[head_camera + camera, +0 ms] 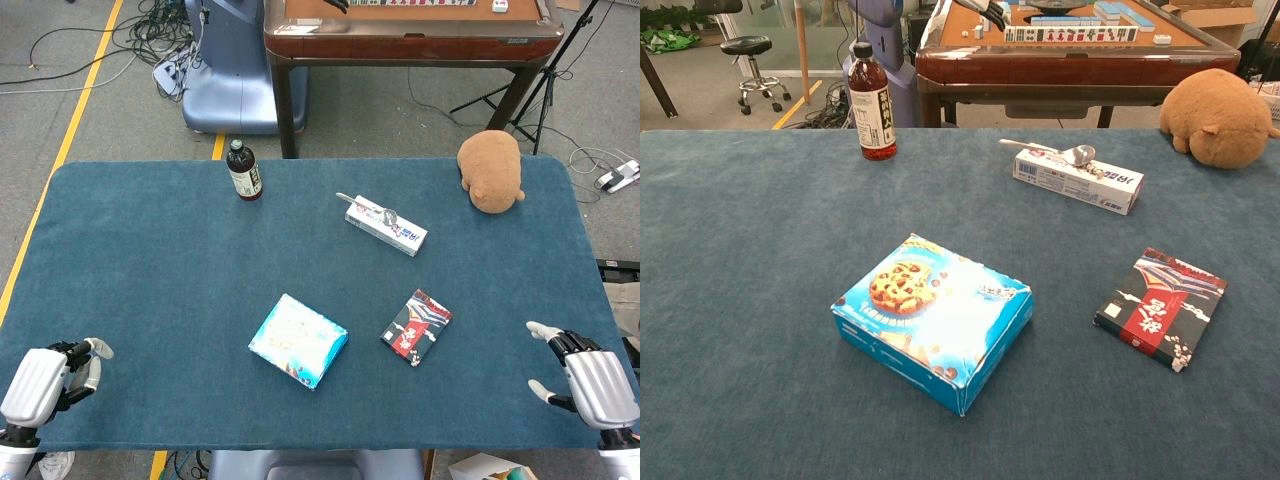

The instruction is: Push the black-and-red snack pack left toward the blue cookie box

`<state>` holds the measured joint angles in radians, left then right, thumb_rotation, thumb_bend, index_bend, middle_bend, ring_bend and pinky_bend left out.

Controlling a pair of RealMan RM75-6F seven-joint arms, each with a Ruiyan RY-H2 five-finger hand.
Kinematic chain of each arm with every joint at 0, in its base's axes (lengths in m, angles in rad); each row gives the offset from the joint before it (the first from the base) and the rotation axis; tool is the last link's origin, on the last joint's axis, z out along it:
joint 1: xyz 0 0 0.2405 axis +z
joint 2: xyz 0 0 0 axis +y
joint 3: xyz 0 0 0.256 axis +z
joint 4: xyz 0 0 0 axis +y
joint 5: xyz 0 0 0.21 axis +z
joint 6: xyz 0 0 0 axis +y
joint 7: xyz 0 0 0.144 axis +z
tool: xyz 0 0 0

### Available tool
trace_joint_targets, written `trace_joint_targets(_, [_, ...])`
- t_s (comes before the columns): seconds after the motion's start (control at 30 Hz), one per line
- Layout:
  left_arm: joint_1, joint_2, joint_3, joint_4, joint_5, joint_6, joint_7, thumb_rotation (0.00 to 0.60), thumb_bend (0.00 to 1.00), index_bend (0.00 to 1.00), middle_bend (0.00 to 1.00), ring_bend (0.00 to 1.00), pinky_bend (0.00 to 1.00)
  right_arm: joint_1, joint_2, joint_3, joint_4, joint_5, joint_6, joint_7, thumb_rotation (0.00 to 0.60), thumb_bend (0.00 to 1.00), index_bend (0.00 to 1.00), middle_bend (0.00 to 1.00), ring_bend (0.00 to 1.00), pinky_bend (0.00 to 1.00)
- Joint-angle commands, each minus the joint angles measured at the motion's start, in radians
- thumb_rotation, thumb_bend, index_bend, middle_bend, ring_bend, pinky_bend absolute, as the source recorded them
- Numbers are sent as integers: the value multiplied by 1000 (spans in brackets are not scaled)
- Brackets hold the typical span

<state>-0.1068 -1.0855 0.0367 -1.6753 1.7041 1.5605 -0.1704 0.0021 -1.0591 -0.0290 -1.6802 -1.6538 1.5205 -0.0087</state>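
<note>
The black-and-red snack pack lies flat on the blue table cloth, right of the blue cookie box, with a clear gap between them. My right hand is at the table's near right corner, fingers spread and holding nothing, well to the right of the pack. At the near left corner sits my left hand, fingers curled nearly shut and empty. Neither hand shows in the chest view.
A dark bottle stands at the back left. A white toothpaste box with a spoon on it lies behind the pack. A brown plush toy sits at the back right. A wooden table stands beyond.
</note>
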Motion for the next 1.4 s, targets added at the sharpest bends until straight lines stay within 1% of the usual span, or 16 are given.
trace_joint_targets(0.03, [-1, 1, -1, -2, 6, 3, -2, 600, 615, 500, 902, 672, 636, 11, -22, 11, 14, -17, 8, -12, 600, 0, 229, 223, 198, 345])
trace_joint_targets(0.17, [-7, -1, 0, -1, 8, -6, -3, 600, 615, 500, 902, 673, 636, 30, -45, 21, 18, -36, 4, -43, 600, 0, 151, 152, 124, 243])
trace_joint_targets(0.4, [-7, 2, -4, 5, -2, -4, -17, 600, 615, 500, 902, 672, 636, 82, -94, 45, 37, -37, -50, -118, 600, 0, 73, 67, 40, 133])
trace_joint_targets(0.7, [2, 8, -2, 4, -2, 8, -20, 600, 615, 500, 902, 672, 636, 144, -166, 61, 98, -3, -140, -166, 600, 0, 59, 39, 15, 95])
trace_joint_targets(0.87, [3, 8, -2, 8, -9, 6, -25, 600, 615, 500, 902, 673, 636, 168, -205, 65, 132, 4, -164, -183, 600, 0, 59, 33, 12, 84])
trace_joint_targets(0.93, [4, 8, -2, 9, -11, 5, -27, 600, 615, 500, 902, 672, 636, 176, -224, 68, 152, 2, -164, -195, 600, 0, 59, 31, 12, 135])
trace_joint_targets(1.0, [4, 9, -3, 10, -12, 5, -29, 600, 615, 500, 902, 672, 636, 187, -247, 70, 180, -2, -166, -199, 600, 0, 59, 29, 12, 206])
trace_joint_targets(1.03, [4, 9, -3, 10, -13, 5, -30, 600, 615, 500, 902, 672, 636, 194, -257, 69, 195, -2, -175, -198, 600, 0, 59, 26, 9, 220])
trace_joint_targets(1.07, [4, 9, -3, 10, -13, 4, -30, 600, 615, 500, 902, 672, 636, 199, -263, 68, 205, 0, -181, -198, 600, 0, 59, 21, 6, 214])
trace_joint_targets(1.1, [4, 9, -3, 11, -13, 4, -30, 600, 615, 500, 902, 672, 636, 206, -271, 68, 221, -1, -189, -203, 600, 0, 57, 14, 3, 186])
trace_joint_targets(1.17, [4, 9, -3, 10, -12, 4, -31, 600, 615, 500, 902, 673, 636, 215, -286, 72, 241, 8, -199, -208, 600, 0, 54, 3, 0, 92])
trace_joint_targets(1.2, [3, 9, -3, 10, -12, 4, -31, 600, 615, 500, 902, 673, 636, 220, -293, 73, 250, 14, -207, -210, 600, 0, 53, 3, 0, 66])
trace_joint_targets(1.27, [4, 9, -3, 10, -12, 4, -31, 600, 615, 500, 902, 672, 636, 230, -307, 78, 269, 31, -224, -214, 600, 0, 53, 3, 0, 39])
trace_joint_targets(1.4, [4, 10, -3, 10, -13, 3, -33, 600, 615, 500, 902, 673, 636, 249, -336, 83, 304, 62, -261, -221, 600, 0, 53, 0, 0, 25])
